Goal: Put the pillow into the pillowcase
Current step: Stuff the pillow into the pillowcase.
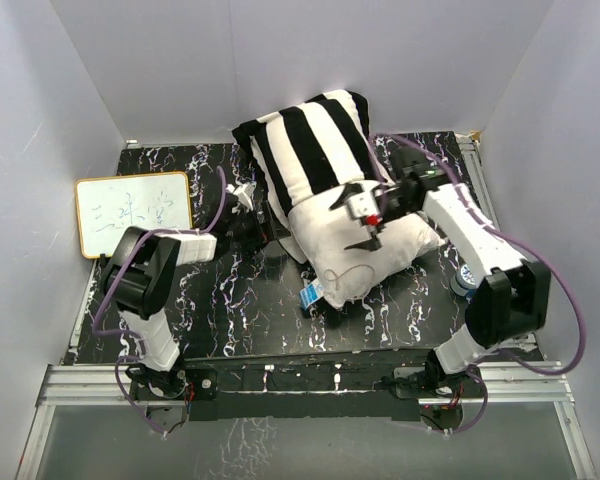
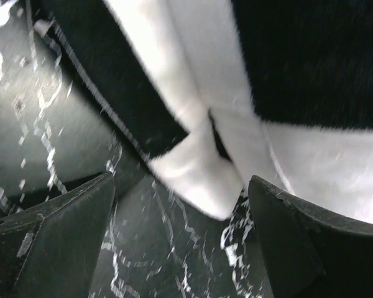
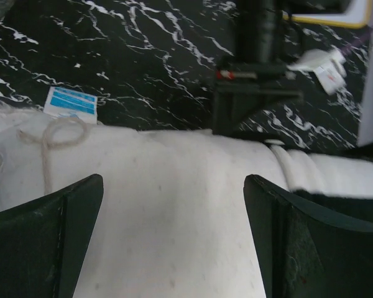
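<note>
The black-and-white striped pillowcase (image 1: 310, 140) lies at the back of the table with the white pillow (image 1: 365, 260) partly inside it; the pillow's near half sticks out bare. My right gripper (image 1: 351, 220) hovers over that bare half, open, with white pillow fabric (image 3: 174, 198) below and between its fingers (image 3: 46, 239). My left gripper (image 1: 248, 208) is at the pillowcase's left edge, open and low over the table. A white corner of the pillowcase (image 2: 202, 180) lies just ahead of its fingers (image 2: 62, 239), and nothing is gripped.
A small whiteboard (image 1: 133, 212) lies at the table's left edge. A blue label (image 1: 310, 295) and a loop of string (image 3: 56, 133) sit at the pillow's near end. The table top is black marble-patterned (image 1: 240, 310), and white walls close it in on three sides.
</note>
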`<state>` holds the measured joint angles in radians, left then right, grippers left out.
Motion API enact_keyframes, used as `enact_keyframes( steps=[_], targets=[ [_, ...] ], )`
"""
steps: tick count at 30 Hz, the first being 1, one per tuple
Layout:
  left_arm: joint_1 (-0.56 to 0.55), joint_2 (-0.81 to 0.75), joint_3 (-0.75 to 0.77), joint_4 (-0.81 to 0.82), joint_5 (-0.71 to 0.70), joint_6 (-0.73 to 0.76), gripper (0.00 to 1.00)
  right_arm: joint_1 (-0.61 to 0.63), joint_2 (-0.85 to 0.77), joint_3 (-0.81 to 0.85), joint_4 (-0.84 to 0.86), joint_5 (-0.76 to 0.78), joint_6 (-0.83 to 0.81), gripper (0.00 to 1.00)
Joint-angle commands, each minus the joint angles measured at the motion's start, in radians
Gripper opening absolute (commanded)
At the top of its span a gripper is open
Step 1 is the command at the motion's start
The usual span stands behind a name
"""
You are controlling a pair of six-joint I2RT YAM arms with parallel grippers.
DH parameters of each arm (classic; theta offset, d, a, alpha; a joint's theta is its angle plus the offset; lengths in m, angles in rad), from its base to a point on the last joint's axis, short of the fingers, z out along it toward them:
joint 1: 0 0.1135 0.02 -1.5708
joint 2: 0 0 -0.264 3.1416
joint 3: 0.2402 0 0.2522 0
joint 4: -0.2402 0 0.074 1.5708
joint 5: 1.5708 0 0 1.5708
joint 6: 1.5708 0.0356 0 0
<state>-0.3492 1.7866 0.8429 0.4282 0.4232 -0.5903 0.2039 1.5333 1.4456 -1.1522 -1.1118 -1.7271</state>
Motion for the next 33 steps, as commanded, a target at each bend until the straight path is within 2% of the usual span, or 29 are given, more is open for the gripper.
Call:
enact_keyframes(
  steps=[1, 3, 6, 8, 10, 14, 17, 18, 21, 24, 26, 30, 33],
  targets=[
    [-0.002, 0.1, 0.085, -0.015, 0.02, -0.058, 0.87, 0.15, 0.056, 0.002, 0.086, 0.126, 0.027, 0.99],
    [-0.001, 0.144, 0.113, -0.022, 0.026, -0.068, 0.83, 0.189, 0.092, -0.014, 0.187, 0.198, 0.113, 1.0],
    [-0.002, 0.203, 0.143, -0.027, 0.055, -0.09, 0.71, 0.216, 0.125, -0.072, 0.402, 0.368, 0.289, 0.97],
    [-0.007, 0.236, 0.146, -0.012, 0.063, -0.101, 0.66, 0.214, 0.133, -0.112, 0.53, 0.485, 0.405, 0.91],
    [-0.01, 0.266, 0.152, 0.004, 0.078, -0.111, 0.64, 0.203, 0.141, -0.14, 0.611, 0.57, 0.468, 0.82],
    [-0.012, 0.303, 0.138, 0.1, 0.146, -0.143, 0.65, 0.154, 0.131, -0.162, 0.726, 0.646, 0.603, 0.33],
    [-0.011, 0.289, 0.111, 0.151, 0.175, -0.143, 0.66, 0.077, 0.093, -0.171, 0.775, 0.558, 0.67, 0.12],
    [-0.012, 0.282, 0.1, 0.161, 0.177, -0.137, 0.67, 0.047, 0.082, -0.175, 0.793, 0.508, 0.703, 0.08],
    [-0.009, 0.261, 0.075, 0.192, 0.194, -0.131, 0.7, -0.036, 0.067, -0.173, 0.786, 0.35, 0.739, 0.08],
    [-0.009, 0.247, 0.054, 0.245, 0.216, -0.147, 0.79, -0.107, 0.086, -0.164, 0.742, 0.191, 0.757, 0.08],
    [-0.008, 0.249, 0.049, 0.282, 0.235, -0.163, 0.81, -0.142, 0.109, -0.148, 0.704, 0.113, 0.766, 0.08],
    [-0.024, 0.276, 0.074, 0.338, 0.277, -0.209, 0.83, -0.172, 0.142, -0.134, 0.669, 0.038, 0.793, 0.08],
    [-0.07, 0.292, 0.12, 0.235, 0.23, -0.167, 0.83, -0.171, 0.143, -0.134, 0.68, 0.017, 0.814, 0.08]
  ],
)
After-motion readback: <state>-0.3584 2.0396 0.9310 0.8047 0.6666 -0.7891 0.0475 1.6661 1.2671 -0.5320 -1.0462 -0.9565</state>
